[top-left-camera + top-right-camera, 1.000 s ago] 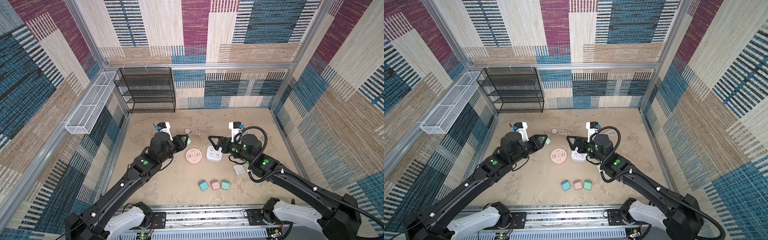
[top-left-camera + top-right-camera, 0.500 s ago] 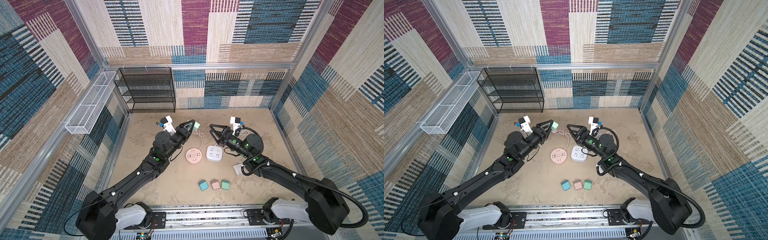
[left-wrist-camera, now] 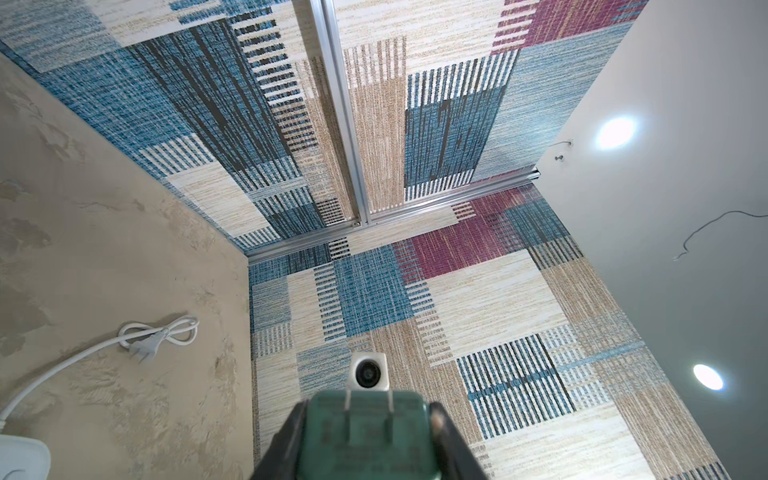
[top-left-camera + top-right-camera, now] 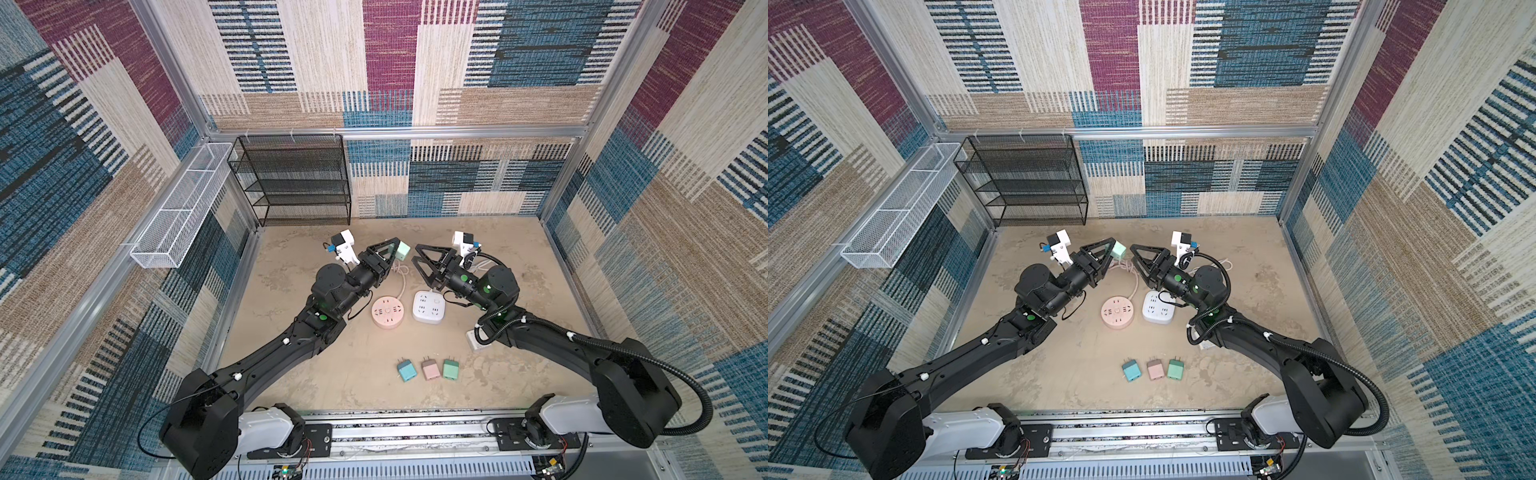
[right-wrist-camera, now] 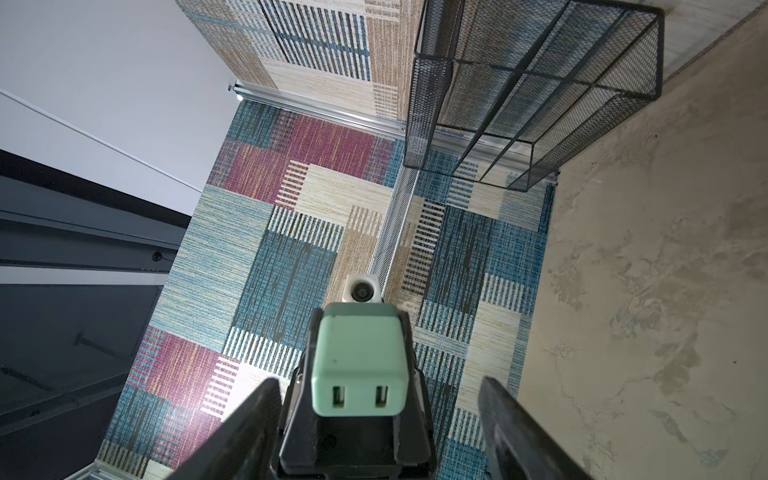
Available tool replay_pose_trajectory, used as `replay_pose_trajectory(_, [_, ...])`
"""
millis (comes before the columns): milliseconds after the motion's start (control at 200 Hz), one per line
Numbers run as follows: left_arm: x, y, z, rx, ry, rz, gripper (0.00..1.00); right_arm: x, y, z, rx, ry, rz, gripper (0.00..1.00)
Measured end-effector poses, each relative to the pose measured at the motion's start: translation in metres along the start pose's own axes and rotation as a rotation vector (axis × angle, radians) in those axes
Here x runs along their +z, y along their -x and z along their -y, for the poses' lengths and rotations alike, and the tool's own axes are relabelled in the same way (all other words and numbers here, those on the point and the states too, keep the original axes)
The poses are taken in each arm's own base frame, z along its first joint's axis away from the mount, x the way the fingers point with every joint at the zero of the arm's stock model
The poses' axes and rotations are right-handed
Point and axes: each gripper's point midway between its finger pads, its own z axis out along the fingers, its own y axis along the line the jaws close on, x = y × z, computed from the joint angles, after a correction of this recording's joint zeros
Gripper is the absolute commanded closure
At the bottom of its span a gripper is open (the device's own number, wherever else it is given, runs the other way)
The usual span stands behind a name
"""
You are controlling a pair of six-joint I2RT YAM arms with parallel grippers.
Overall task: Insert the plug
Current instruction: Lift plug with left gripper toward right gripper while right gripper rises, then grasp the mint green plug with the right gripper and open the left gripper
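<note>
Mint-green plastic marks the task's piece. In a top view the mint-green plug [image 4: 402,250] hangs above the tabletop [image 4: 316,374], just above the frame's centre. It is pinched at the tip of the left gripper [image 4: 395,251], whose jaws are closed on its sides. Facing it from the right, the right gripper [image 4: 417,265] has its jaws spread and holds nothing. Below them lie a round pink power strip [image 4: 387,311] and a square white power strip [image 4: 429,306], side by side. Lower still is a row of a blue plug [image 4: 406,370], a pink plug [image 4: 430,368] and a green plug [image 4: 451,369].

Both top views show the same layout, with a narrow gap between the held plug and the right gripper's tips.

From the left wrist, the plug sits in shadow with its two flat prongs pointing toward the lens. Black fingers [image 3: 286,449] press against each side of it. A coiled white cable [image 3: 158,332] lies on the tabletop.

From the right wrist, the plug's two USB ports face the lens. The right gripper's fingers [image 5: 253,424] stand wide on either side of it without touching. A black mesh rack [image 5: 540,83] stands beyond.
</note>
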Motion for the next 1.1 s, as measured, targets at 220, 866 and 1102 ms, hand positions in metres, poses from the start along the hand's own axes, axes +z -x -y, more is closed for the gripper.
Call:
replay_pose_trajectory(220, [0.001,-0.005,0.001,0.009,-0.006,-0.010,1.00,0.004,0.001,-0.007,0.039,0.035,-0.005,0.27])
replay_pose_trajectory(866, [0.001,-0.014,0.009,0.088,-0.021,-0.012,1.00,0.009,-0.009,-0.019,0.134,0.097,0.025,0.30])
replay_pose_trajectory(1102, [0.000,-0.015,0.006,0.088,-0.014,-0.012,1.00,0.010,-0.010,-0.021,0.134,0.106,0.030,0.35])
